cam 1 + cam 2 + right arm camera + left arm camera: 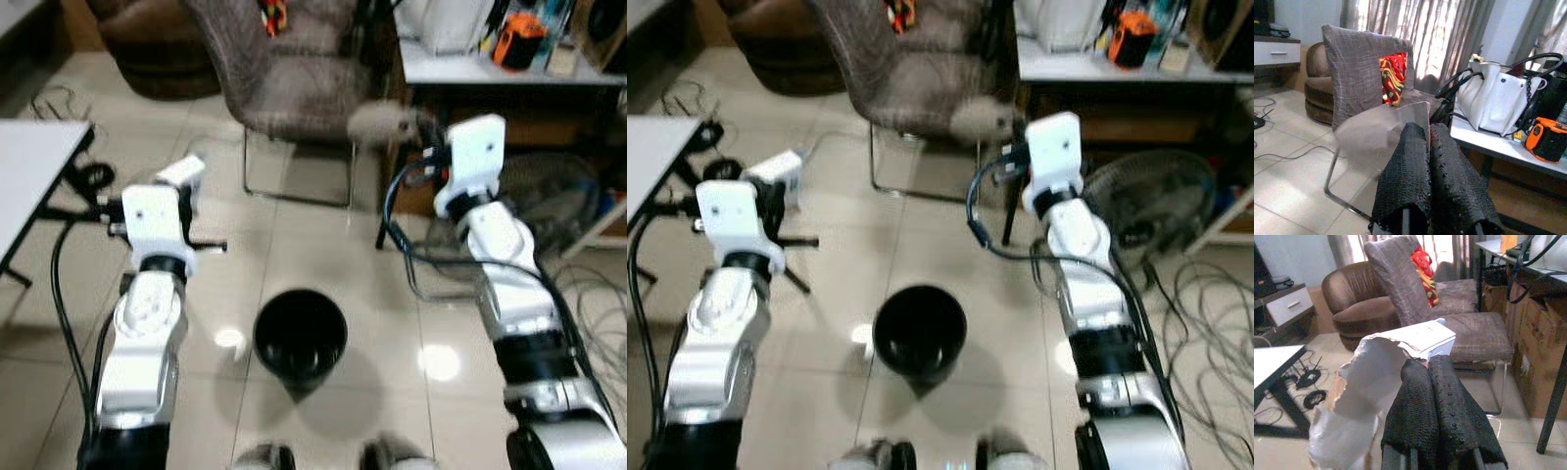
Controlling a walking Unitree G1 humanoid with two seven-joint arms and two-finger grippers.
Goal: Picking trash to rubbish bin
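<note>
Left end effector (1427,377): fingers pressed together, pinching a torn white paper scrap (1381,377). Left arm raised, forearm upright, left of the bin.

Right end effector (1425,142): fingers pressed together on a greyish, blurred piece of trash (1381,129). Right arm raised higher and farther, reaching toward the grey chair (294,69).

Black rubbish bin (300,338) stands on the tiled floor (294,225), near, between both arms. Desk (509,67) far right, carrying a white handbag (1498,105).

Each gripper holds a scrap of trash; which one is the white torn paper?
The left gripper holds the white torn paper, ragged along its edge. The right gripper pinches a greyish, smoother scrap.
</note>
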